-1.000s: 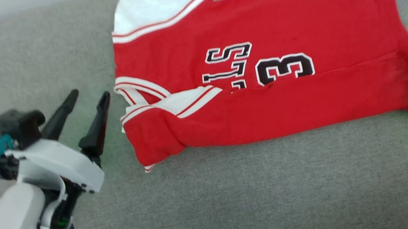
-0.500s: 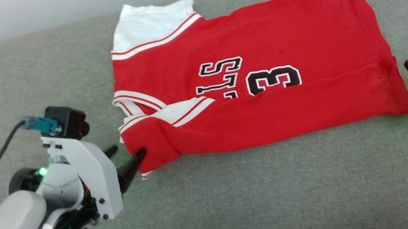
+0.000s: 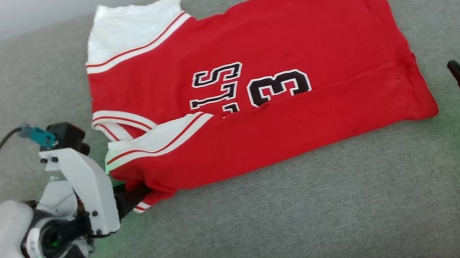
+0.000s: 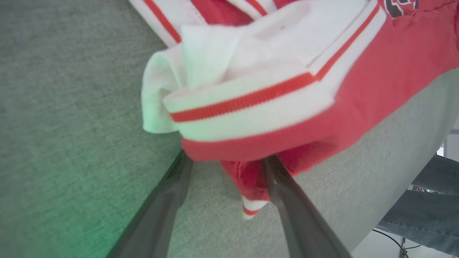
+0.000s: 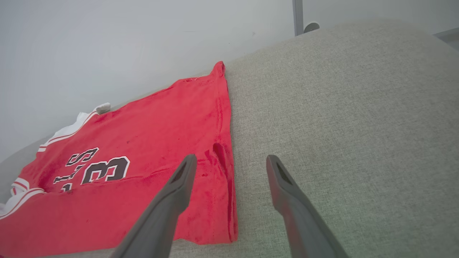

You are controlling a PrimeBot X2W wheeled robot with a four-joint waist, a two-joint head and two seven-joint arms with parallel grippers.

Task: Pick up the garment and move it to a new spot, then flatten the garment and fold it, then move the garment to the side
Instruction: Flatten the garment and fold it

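Grey fabric is covering the counter (image 3: 277, 234), with a pale wall (image 5: 107, 43) rising behind it. A green glow (image 4: 43, 215) is tinting the fabric, and a jeans-clad leg (image 4: 426, 200) is showing past the counter's edge.

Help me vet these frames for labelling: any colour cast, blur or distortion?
Head view: green glow on the grey cushion beside the left end effector. Left wrist view: green tint on the white sleeve, close shirt soft. Right wrist view: wide-angle bends the cushion edge.
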